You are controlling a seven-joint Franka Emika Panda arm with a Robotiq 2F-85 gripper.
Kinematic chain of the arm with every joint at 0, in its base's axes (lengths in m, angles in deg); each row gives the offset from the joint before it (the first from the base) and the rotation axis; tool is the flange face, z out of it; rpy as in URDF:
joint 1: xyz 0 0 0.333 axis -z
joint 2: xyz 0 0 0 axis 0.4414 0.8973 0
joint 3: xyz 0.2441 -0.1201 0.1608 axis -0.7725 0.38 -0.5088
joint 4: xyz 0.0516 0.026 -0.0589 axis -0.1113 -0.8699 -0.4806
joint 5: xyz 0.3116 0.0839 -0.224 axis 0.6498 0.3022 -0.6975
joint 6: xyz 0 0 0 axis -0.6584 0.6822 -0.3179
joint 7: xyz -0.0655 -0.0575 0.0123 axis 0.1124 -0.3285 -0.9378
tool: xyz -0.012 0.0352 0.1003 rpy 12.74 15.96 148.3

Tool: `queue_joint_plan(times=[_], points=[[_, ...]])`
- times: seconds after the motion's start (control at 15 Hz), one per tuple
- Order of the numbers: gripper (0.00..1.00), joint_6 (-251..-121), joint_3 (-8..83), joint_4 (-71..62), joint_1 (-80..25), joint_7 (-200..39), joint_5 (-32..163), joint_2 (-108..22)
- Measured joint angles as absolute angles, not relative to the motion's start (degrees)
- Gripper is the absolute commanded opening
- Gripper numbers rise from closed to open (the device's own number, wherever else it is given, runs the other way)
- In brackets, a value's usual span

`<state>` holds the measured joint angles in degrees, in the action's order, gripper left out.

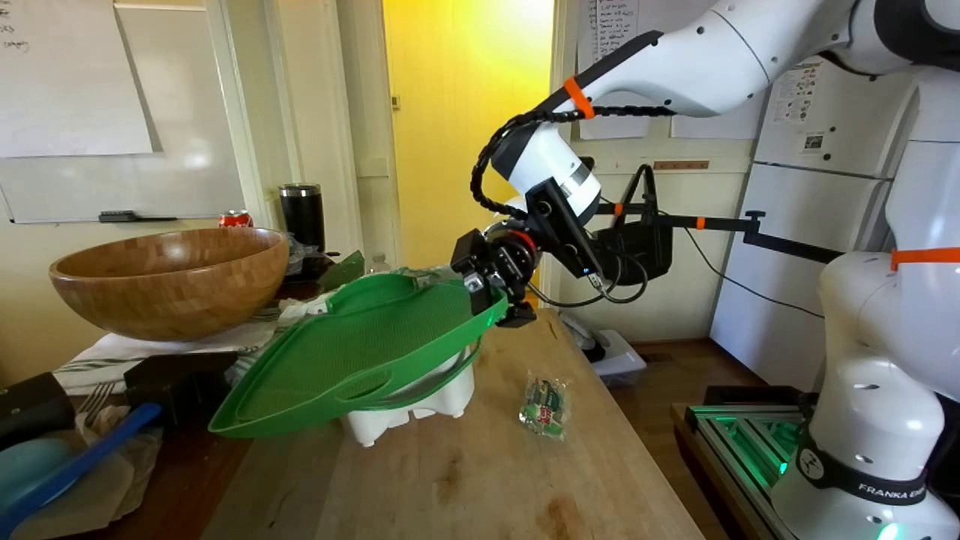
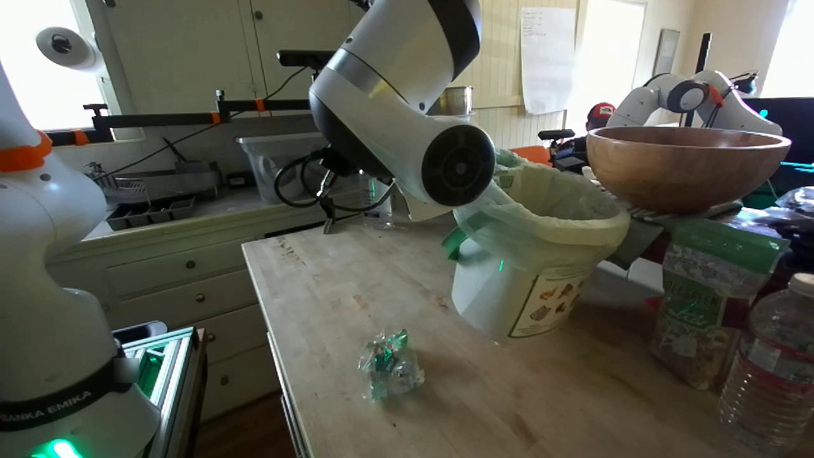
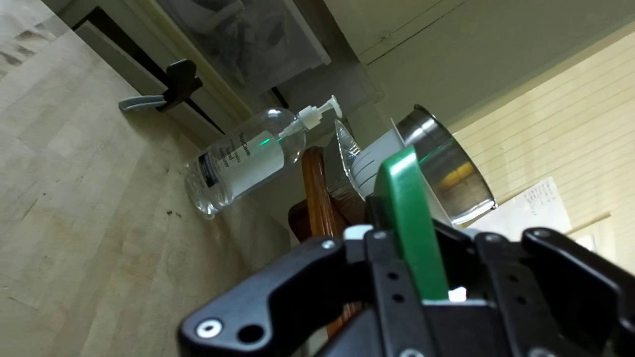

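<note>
The jaws pinch the rim of a green lid [image 1: 330, 360], pressed nearly together with only its thin edge between them; the wrist view shows the green strip clamped from both sides. In an exterior view they have the lid at its two o'clock, and it slants from there down toward eight o'clock, in front of a white bin [image 2: 489, 286]. Whether the lid is joined to the bin anywhere, I cannot tell.

As far as I can judge, the grip is made and the bin's mouth is uncovered: its plastic liner [image 2: 572, 222] hangs over the rim in plain sight. What remains undone is the lid itself, neither closed over the bin nor laid flat and let go. A small crinkly packet [image 2: 391, 369] also lies outside the bin, on the surface [image 1: 525, 495], at the bin's eight o'clock and well apart from it.

A wooden bowl [image 2: 687, 172] sits at the bin's two o'clock, a water bottle [image 2: 769, 375] at its four o'clock. In the wrist view, a sanitizer bottle [image 3: 243, 163] stands at ten o'clock of the jaws, and a metal pot [image 3: 439, 153] shows at one o'clock.
</note>
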<state>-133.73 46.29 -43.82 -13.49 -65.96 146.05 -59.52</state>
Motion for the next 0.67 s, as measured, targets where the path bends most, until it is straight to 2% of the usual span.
queue_joint_plan(times=[0.27, 0.67], points=[[0.02, -131.27, 47.03, -43.82, -12.95, -66.65, 147.37, -57.25], [0.02, -120.36, 49.49, -43.75, -10.77, -66.39, 149.21, -54.40]])
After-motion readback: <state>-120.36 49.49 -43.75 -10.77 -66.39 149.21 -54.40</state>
